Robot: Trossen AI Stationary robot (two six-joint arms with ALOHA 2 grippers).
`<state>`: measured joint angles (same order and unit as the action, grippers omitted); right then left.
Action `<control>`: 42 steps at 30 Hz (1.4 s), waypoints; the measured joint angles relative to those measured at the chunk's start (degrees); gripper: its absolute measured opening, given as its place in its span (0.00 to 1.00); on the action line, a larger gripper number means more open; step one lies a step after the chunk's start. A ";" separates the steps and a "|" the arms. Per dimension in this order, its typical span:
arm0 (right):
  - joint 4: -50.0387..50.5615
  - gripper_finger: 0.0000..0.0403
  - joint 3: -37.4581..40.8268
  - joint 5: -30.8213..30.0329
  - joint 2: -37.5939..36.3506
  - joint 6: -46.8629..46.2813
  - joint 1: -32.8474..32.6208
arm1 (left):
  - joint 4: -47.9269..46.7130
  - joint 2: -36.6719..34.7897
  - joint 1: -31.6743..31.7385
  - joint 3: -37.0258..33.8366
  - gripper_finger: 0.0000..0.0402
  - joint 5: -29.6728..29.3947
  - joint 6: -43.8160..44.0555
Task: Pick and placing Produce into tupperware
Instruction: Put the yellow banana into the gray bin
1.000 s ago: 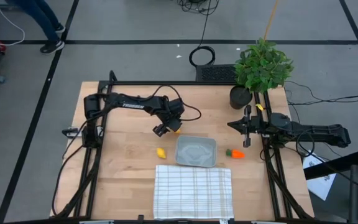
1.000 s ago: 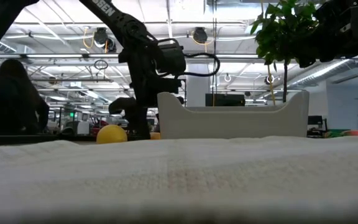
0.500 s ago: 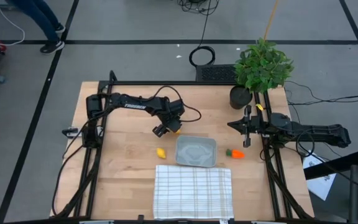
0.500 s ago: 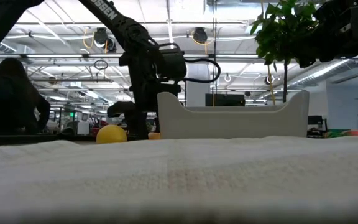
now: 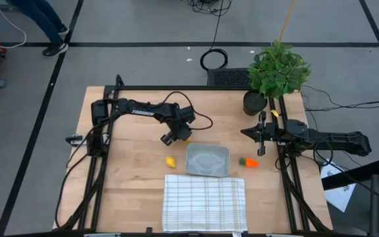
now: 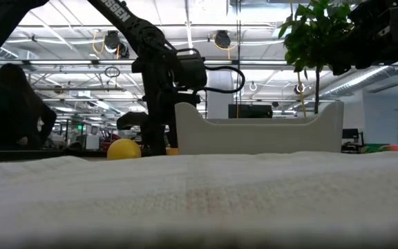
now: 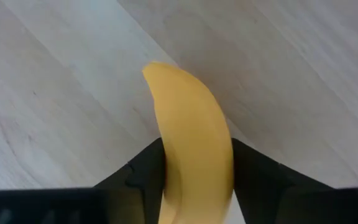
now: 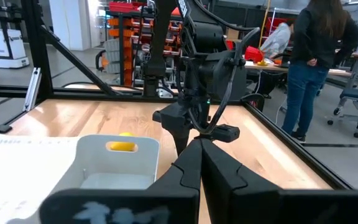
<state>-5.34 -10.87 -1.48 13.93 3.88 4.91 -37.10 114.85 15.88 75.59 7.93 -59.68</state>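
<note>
My left gripper (image 5: 176,137) stands just beyond the tupperware's far left corner, shut on the curved yellow banana (image 7: 191,143). The banana's tip (image 5: 187,138) peeks out beside the fingers in the high view. The tupperware (image 5: 207,160), a shallow grey tub, sits on the wood (image 6: 258,128). The round yellow lemon (image 5: 170,160) lies to the tub's left (image 6: 124,149). The orange carrot with green top (image 5: 249,162) lies to the tub's right. My right gripper (image 5: 262,135) hovers shut (image 8: 199,146) by the table's right rail, beyond the carrot. My left gripper pinches the banana's body (image 7: 194,174) between its two fingers (image 7: 143,173), one on each long side. The fingers come from above, pointing down. The banana's free end (image 7: 157,74) sticks out past them, close over the wood. Whether it is lifted clear, I cannot tell.
A white grid-patterned cloth (image 5: 204,201) covers the near middle of the table in front of the tub. A leafy potted plant (image 5: 276,71) stands at the far right corner. Black frame rails run along both table sides. People show in the room behind.
My left gripper has sunk slightly at the banana in the low view, then held still. The right arm, tub, lemon and carrot have stayed put.
</note>
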 joint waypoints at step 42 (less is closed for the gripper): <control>-0.02 0.00 -0.07 0.00 0.00 -0.13 -0.01 | 14.22 -15.03 2.05 -0.02 0.38 -4.36 29.03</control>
<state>-5.37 -10.94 -1.48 13.93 3.75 4.90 -22.88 99.82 17.93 75.57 3.57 -30.65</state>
